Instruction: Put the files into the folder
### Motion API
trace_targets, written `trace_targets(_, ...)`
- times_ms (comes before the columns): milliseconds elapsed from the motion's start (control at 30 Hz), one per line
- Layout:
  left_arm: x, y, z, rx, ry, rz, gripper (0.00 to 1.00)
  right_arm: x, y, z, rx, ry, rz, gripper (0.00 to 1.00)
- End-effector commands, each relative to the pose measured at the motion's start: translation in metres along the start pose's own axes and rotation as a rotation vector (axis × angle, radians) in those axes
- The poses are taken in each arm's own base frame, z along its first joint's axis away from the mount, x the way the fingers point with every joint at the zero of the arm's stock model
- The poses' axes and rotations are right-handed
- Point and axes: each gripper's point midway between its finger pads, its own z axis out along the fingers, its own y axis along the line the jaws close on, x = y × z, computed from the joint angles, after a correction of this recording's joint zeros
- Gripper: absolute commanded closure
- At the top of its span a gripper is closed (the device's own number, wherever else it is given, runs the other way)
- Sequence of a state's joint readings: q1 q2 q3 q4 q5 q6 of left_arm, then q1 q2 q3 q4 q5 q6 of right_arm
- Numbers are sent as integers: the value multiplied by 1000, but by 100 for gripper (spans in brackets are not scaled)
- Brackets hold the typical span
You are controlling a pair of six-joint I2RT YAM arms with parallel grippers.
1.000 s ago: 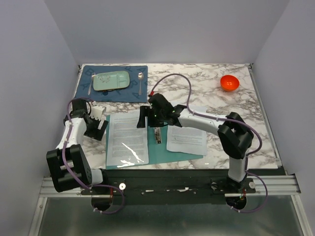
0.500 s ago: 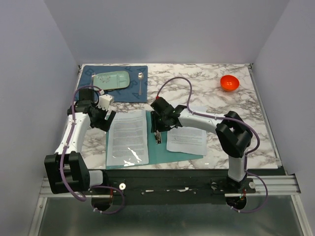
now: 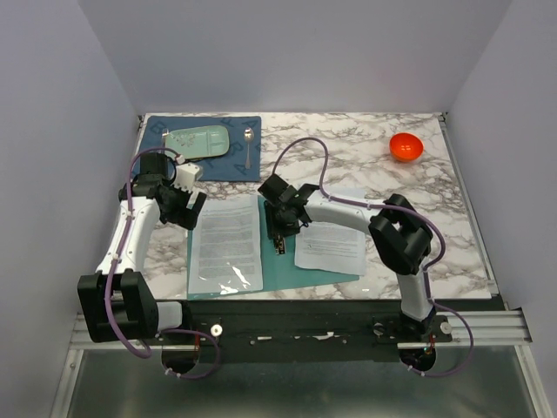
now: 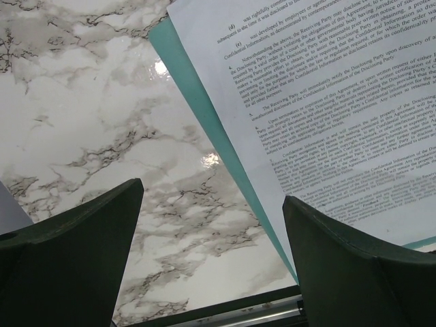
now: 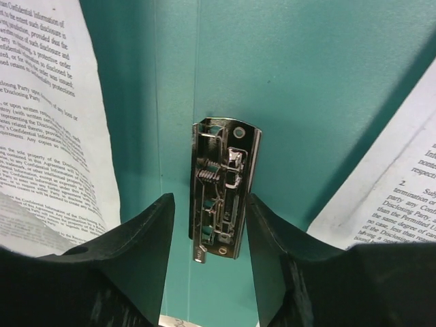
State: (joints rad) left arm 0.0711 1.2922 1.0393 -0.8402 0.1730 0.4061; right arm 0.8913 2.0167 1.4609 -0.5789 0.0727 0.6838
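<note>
One folder [image 3: 277, 264] lies open under two files, left file [image 3: 226, 242] and right file [image 3: 331, 246], one clip [image 5: 225, 157] between. My right gripper [image 5: 209, 197] straddles the clip, whether gripping I cannot tell; my left gripper [image 4: 212, 194] gapes wide.

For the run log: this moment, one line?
left gripper open, over table by folder | right gripper astride clip, grip unclear | left sheet and right sheet flank clip

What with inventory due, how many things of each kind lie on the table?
files, sheets in view: 2
folder: 1
metal clip: 1
blue placemat: 1
green tray: 1
cutlery pieces: 2
orange bowl: 1
Total: 9
</note>
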Motion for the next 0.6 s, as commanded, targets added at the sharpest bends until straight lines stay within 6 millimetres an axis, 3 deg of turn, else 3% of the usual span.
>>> trace_targets(0, 5, -7, -2, 26, 11, 5, 1, 3, 6, 5, 45, 12, -5, 47)
trace_targets(200, 10, -8, 0, 29, 19, 11, 1, 8, 4, 11, 81, 42, 22, 57)
trace_targets(433, 14, -8, -1, 19, 20, 25, 1, 25, -10, 25, 158, 96, 69, 75)
trace_targets(567, 16, -9, -1, 19, 19, 30, 1, 30, -20, 28, 198, 94, 106, 79)
